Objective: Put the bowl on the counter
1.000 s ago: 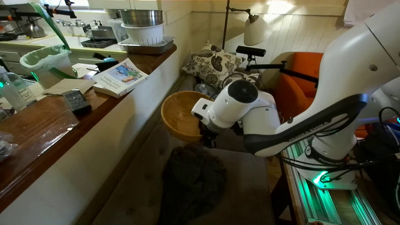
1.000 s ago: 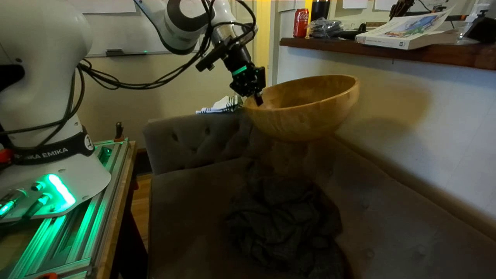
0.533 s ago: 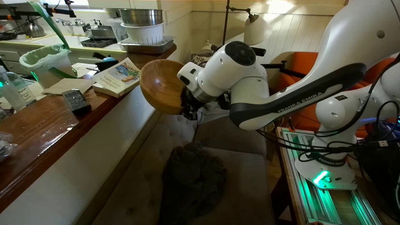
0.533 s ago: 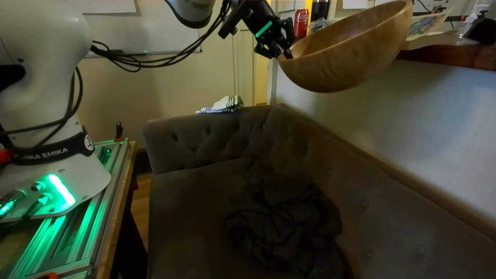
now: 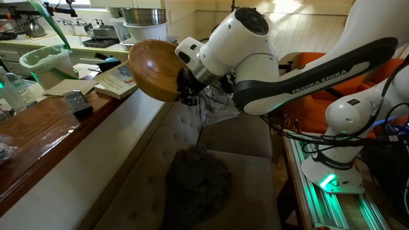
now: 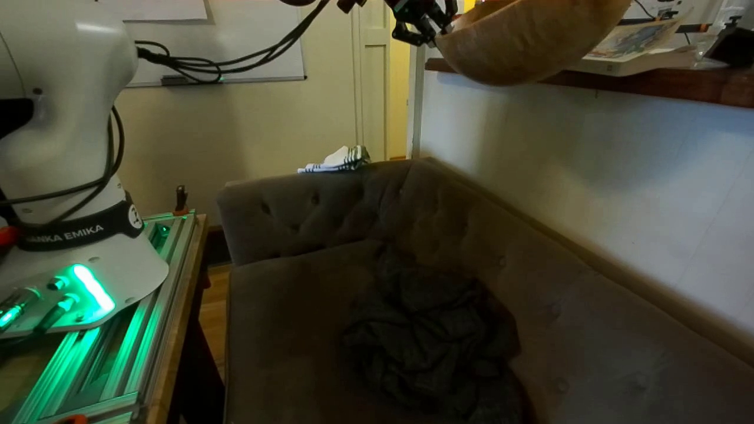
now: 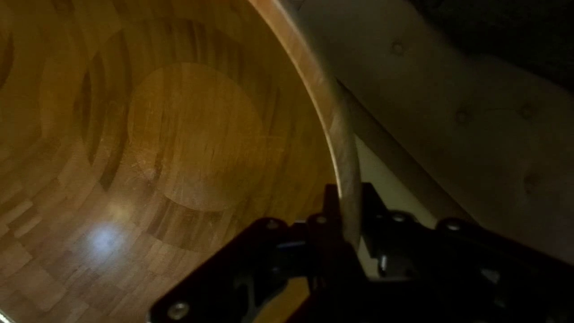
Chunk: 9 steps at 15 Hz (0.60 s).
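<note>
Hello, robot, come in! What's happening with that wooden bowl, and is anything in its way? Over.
Gripper shut on bowl. Bowl tilted, in the air, not yet on counter. Book on counter, possibly in the way.

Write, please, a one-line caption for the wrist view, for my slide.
The claw grips the wooden bowl by its rim, with a buttoned sofa in the background.

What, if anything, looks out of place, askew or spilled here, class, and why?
The dark cloth lies in a crumpled heap on the sofa, as if dropped there rather than folded. The bowl hangs tilted, but that is likely just the gripper holding it by one side. No spill shows.
</note>
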Tool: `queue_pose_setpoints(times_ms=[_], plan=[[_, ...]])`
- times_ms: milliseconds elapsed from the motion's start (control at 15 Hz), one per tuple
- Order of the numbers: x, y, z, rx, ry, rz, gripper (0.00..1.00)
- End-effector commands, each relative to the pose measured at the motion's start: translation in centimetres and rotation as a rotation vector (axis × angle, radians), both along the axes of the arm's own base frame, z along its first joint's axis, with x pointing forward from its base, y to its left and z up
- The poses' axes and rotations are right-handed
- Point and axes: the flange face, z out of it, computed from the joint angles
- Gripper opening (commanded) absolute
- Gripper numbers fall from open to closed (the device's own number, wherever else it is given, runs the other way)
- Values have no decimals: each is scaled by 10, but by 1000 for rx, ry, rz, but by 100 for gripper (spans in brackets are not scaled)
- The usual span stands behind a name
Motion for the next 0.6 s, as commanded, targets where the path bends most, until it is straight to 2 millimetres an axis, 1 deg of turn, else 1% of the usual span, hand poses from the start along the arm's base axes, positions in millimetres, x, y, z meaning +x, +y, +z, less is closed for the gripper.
queue_pose_setpoints(times_ms=[0, 67, 133, 267, 333, 400, 467, 533], plan=[[11, 41, 72, -101, -10, 154, 4], [15, 52, 89, -123, -8, 189, 4], [22, 57, 107, -158, -21, 214, 4], [36, 68, 139, -155, -90, 216, 4], [17, 68, 96, -119, -29, 191, 4], [20, 72, 106, -119, -42, 195, 15], [19, 72, 102, -116, -32, 192, 15], [18, 70, 93, -114, -13, 186, 15]])
